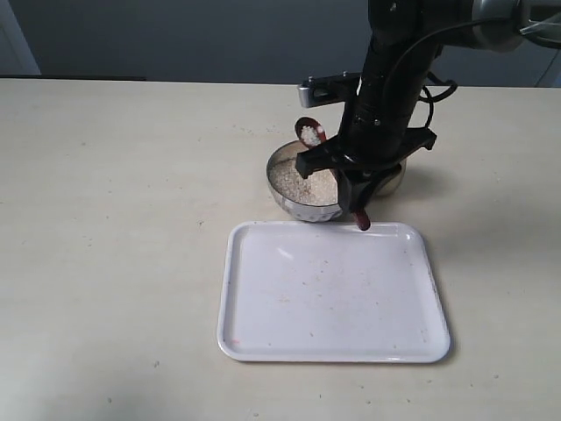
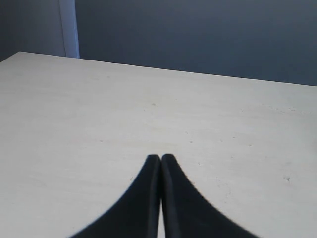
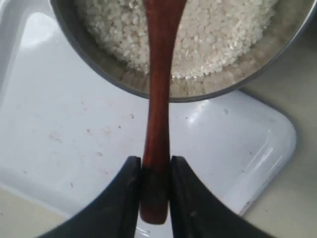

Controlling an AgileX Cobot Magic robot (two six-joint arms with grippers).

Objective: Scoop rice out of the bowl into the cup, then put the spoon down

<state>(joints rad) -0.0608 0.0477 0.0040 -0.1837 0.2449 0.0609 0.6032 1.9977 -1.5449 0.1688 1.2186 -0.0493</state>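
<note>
The bowl (image 1: 302, 209) and tray (image 1: 333, 298) are seen obliquely from above in the exterior view and closely, looking downward, in the right wrist view. The table (image 2: 99, 109) is faced at a low angle in the left wrist view.

White rectangular tray (image 1: 333, 298), rounded corners, flat on pale beige table (image 1: 114, 228), faint specks across its floor. Small dark marks scattered on tabletop. Dark grey-blue wall (image 1: 175, 35) behind far edge.

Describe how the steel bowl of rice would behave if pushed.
The round shiny steel bowl, well filled with white uncooked rice grains, probably feels heavy for its size and resists tipping. Its smooth, wide metal body would likely slide rather than roll. Loose grains may shift.
</note>
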